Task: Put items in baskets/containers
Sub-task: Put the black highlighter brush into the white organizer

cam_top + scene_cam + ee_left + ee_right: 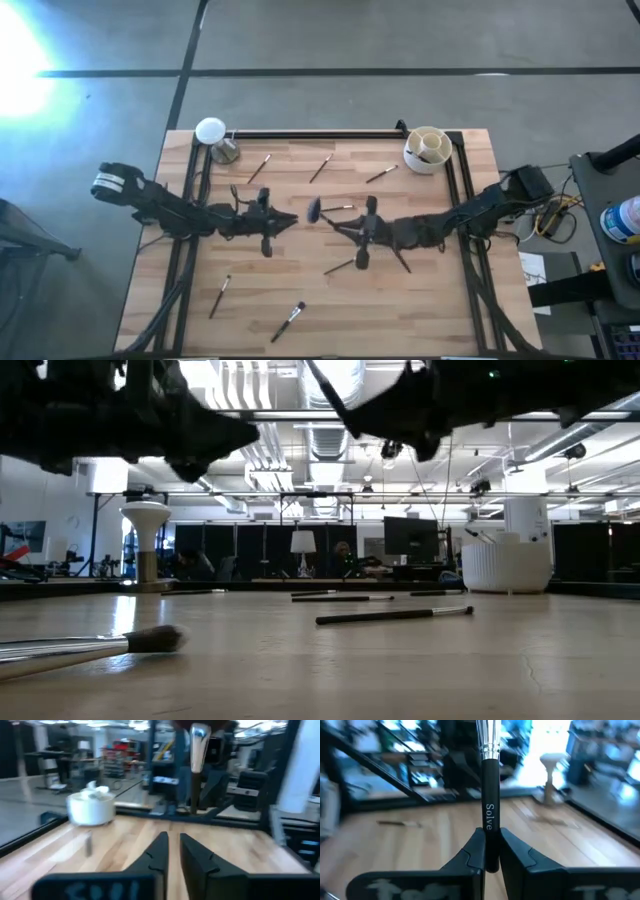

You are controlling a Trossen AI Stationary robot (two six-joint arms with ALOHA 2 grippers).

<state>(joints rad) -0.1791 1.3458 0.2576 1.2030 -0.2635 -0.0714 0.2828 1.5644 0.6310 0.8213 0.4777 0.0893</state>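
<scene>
**Brush held at mid-table, cup off toward the right arm's far corner**

Since the right gripper (pixel 491 851) is clamped on the dark handle of a fluffy-headed brush (pixel 330 210), the move ahead turns on where the cream-white cup (pixel 427 149) lies from it. In the high view the brush sits above the middle of the tabletop (pixel 300 290), its long axis running roughly across the table with the fluffy head pointing at the left arm. The cup stands at the far corner on the right arm's side, well apart from the held brush, so the right arm is clearly the nearer 1.

The left gripper (pixel 172 851) hangs over the centre too, just beside the brush head; its fingers look nearly closed on nothing, though the wrist view is soft. About 6 loose brushes lie scattered on the wood, 1 dark-handled brush (pixel 381 174) near the cup.
</scene>
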